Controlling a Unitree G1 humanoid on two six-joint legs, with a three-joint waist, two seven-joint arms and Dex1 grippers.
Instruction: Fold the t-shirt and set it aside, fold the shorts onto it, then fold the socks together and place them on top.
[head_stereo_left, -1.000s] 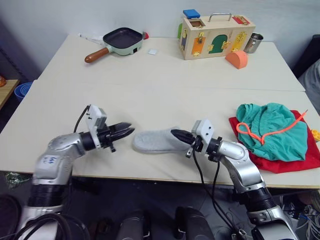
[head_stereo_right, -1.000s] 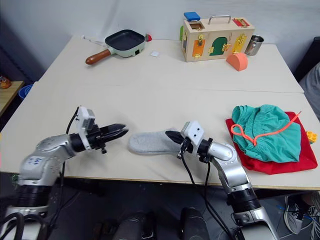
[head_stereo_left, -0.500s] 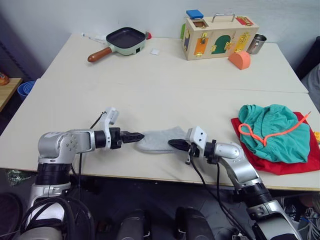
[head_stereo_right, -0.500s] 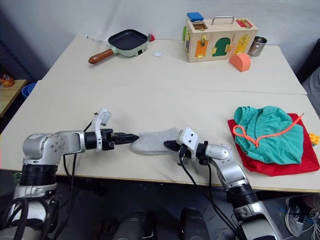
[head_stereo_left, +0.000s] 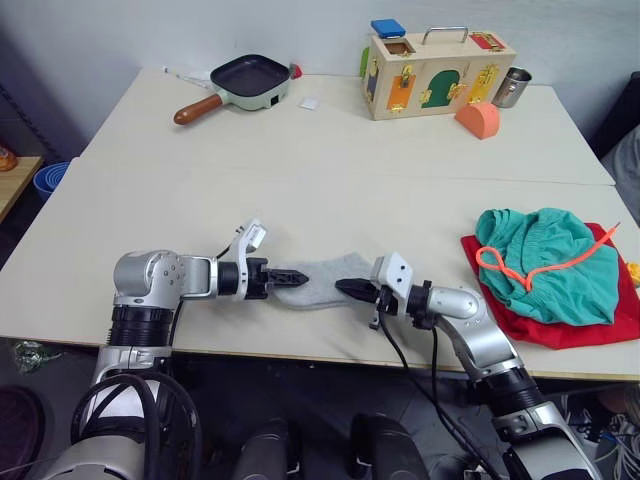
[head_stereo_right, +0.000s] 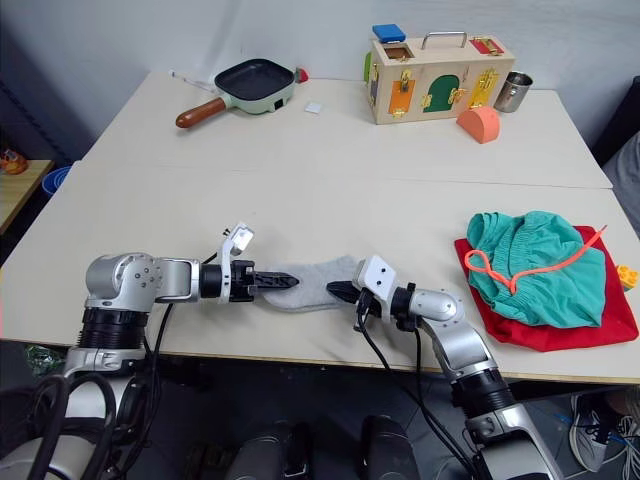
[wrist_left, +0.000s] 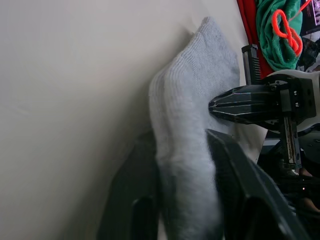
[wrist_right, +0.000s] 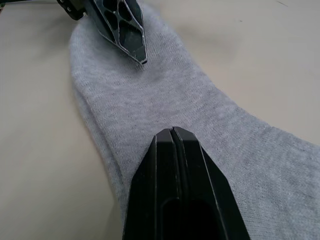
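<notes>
The grey socks (head_stereo_left: 326, 280) lie flat near the table's front edge, between my two grippers. My left gripper (head_stereo_left: 296, 277) is closing on their left end; in the left wrist view the knit bunches up between its two fingers (wrist_left: 131, 192). At the socks' right end my right gripper (head_stereo_left: 345, 287) is shut, its tips resting on the knit (wrist_right: 165, 95). Far right, the teal shorts (head_stereo_left: 545, 262) with an orange drawstring lie bundled on the red t-shirt (head_stereo_left: 560, 322).
At the back of the table stand a frying pan (head_stereo_left: 246, 80), a wooden latch box (head_stereo_left: 440, 70), a metal cup (head_stereo_left: 511, 87) and an orange block (head_stereo_left: 475, 118). A seam runs across the table's middle.
My left gripper has moved right from beside the socks onto their left end and is closing there. The right gripper has dropped slightly and stayed at the right end.
</notes>
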